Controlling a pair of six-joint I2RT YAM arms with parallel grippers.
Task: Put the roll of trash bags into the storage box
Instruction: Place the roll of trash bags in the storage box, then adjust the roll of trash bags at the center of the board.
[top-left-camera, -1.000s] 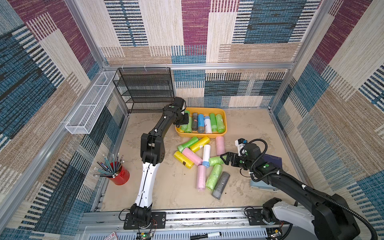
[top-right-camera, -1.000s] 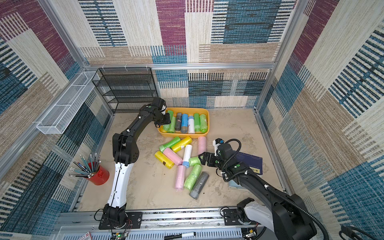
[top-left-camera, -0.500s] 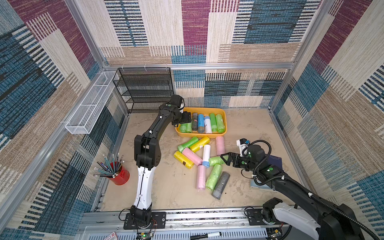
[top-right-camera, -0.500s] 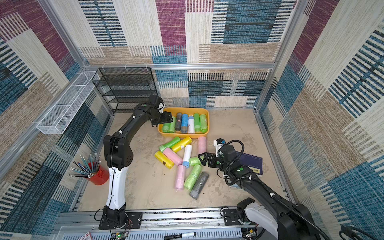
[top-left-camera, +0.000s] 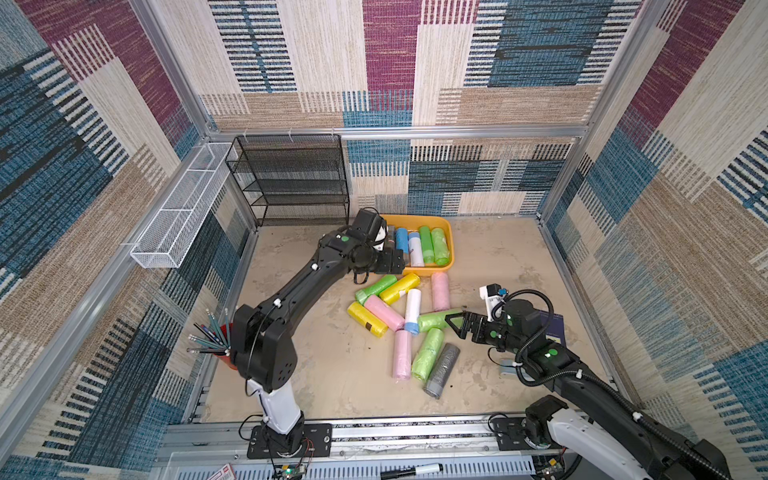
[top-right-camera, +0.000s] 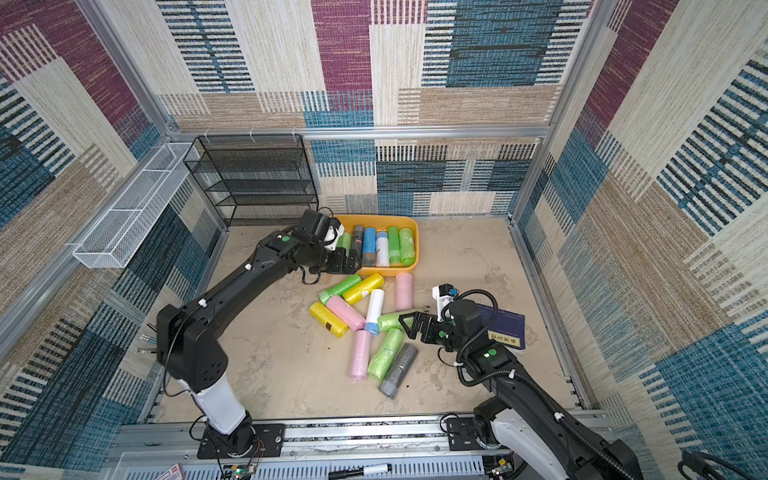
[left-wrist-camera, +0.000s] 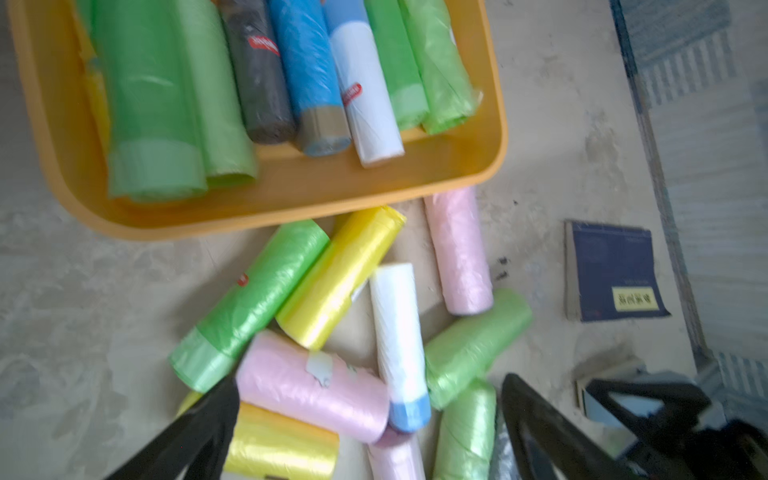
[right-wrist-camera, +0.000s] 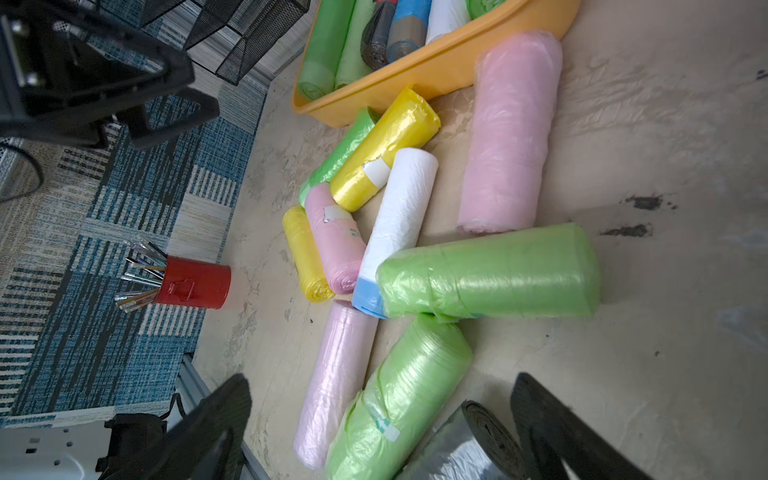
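Note:
The orange-yellow storage box (top-left-camera: 448, 232) (left-wrist-camera: 291, 199) sits at the back with several rolls of trash bags lying side by side in it, two green ones (left-wrist-camera: 153, 104) at its left end. Several more rolls (top-left-camera: 405, 316) lie in a loose pile on the floor in front of it. My left gripper (top-left-camera: 390, 259) (left-wrist-camera: 370, 436) hovers over the box's near left corner, open and empty. My right gripper (top-left-camera: 455, 322) (right-wrist-camera: 380, 428) is open and empty at the pile's right side, next to a light green roll (right-wrist-camera: 490, 274) and above a green roll (right-wrist-camera: 399, 399) and a grey roll (right-wrist-camera: 469, 449).
A black mesh rack (top-left-camera: 299, 183) stands behind the box on the left, and a white wire basket (top-left-camera: 183, 208) hangs on the left wall. A red pencil cup (right-wrist-camera: 195, 282) is at the left edge. A blue book (top-right-camera: 505, 332) lies to the right of the pile.
My left gripper has opened and drawn back from inside the box to its near left corner, leaving a green roll in the box. My right gripper has hardly moved.

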